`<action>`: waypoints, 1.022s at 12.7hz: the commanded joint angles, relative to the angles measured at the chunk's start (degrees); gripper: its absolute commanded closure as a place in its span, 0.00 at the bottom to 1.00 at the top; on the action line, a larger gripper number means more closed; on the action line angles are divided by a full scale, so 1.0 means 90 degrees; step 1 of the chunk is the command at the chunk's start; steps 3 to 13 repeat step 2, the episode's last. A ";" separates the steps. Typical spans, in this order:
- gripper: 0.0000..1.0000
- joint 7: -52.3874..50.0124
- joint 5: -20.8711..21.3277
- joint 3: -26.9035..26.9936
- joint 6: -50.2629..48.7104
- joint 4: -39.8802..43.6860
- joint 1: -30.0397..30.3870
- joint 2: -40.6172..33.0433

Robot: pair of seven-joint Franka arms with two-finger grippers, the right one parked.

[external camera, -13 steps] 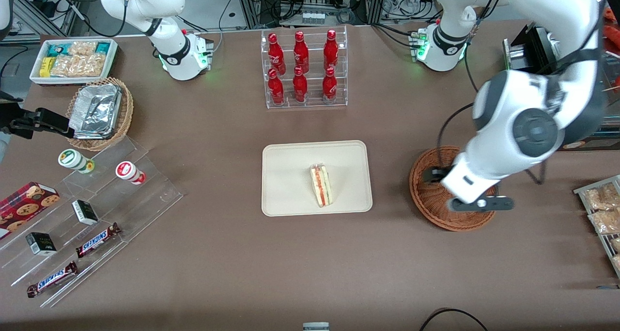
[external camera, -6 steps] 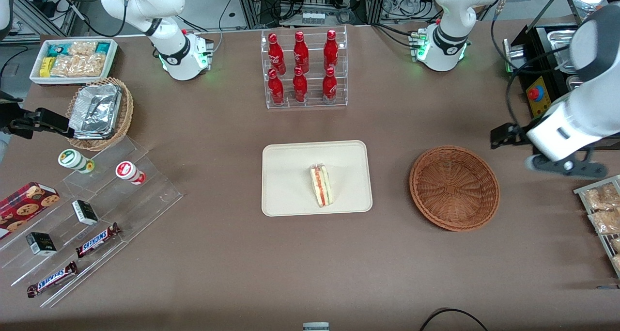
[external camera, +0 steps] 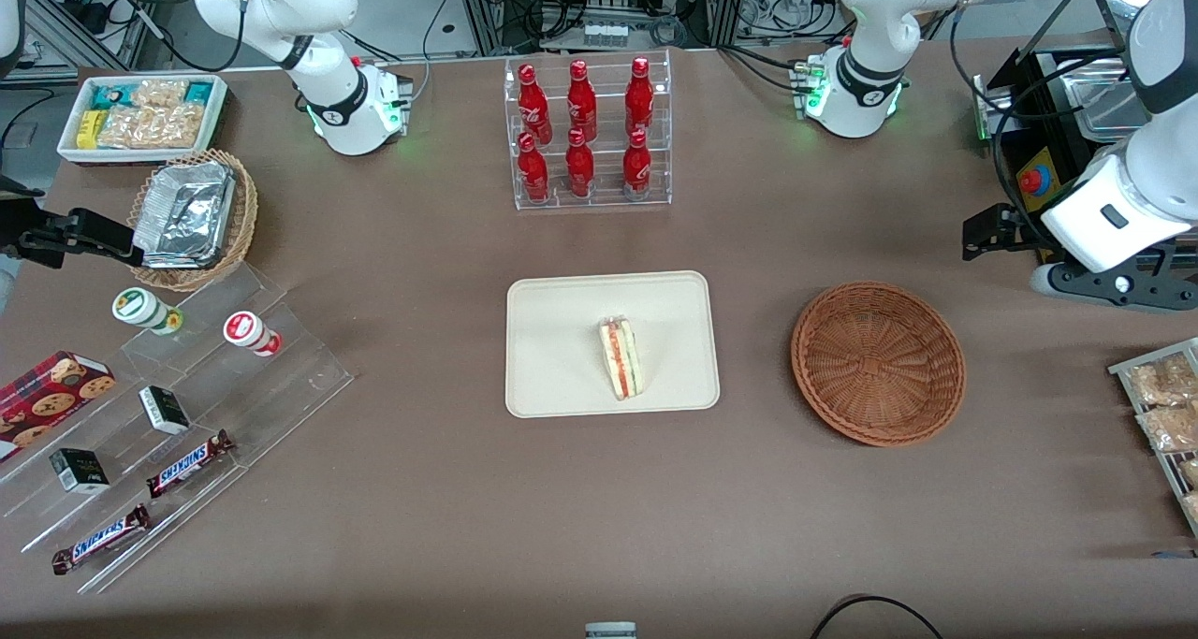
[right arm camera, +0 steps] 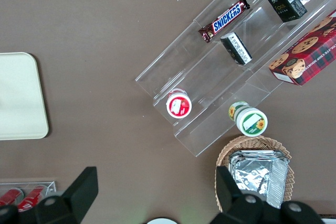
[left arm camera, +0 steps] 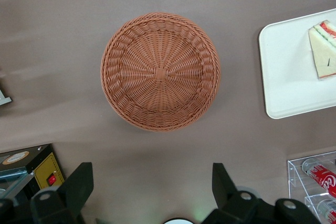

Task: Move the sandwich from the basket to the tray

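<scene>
The sandwich [external camera: 620,357] rests on its edge on the tray [external camera: 562,340] at mid-bench. The basket [external camera: 878,363] stands beside the tray, toward the working arm's end. The gripper [left arm camera: 151,188] hangs above the bench near the basket, jaws apart, holding nothing.

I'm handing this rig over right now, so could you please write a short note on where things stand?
Gripper: open, holding nothing, raised over the table at the working arm's end, beside the basket.
Sandwich: resting on the tray, mid-table.
Basket: empty, beside the tray.
Done: sandwich moved from basket to tray and released.
Left: nothing apparent for this task.
</scene>
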 commanded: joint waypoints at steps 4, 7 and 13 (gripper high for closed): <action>0.00 0.0038 -0.0120 0.0734 -0.0027 -0.0048 -0.0656 -0.0132; 0.00 0.0038 -0.0120 0.0734 -0.0027 -0.0048 -0.0656 -0.0132; 0.00 0.0038 -0.0120 0.0734 -0.0027 -0.0048 -0.0656 -0.0132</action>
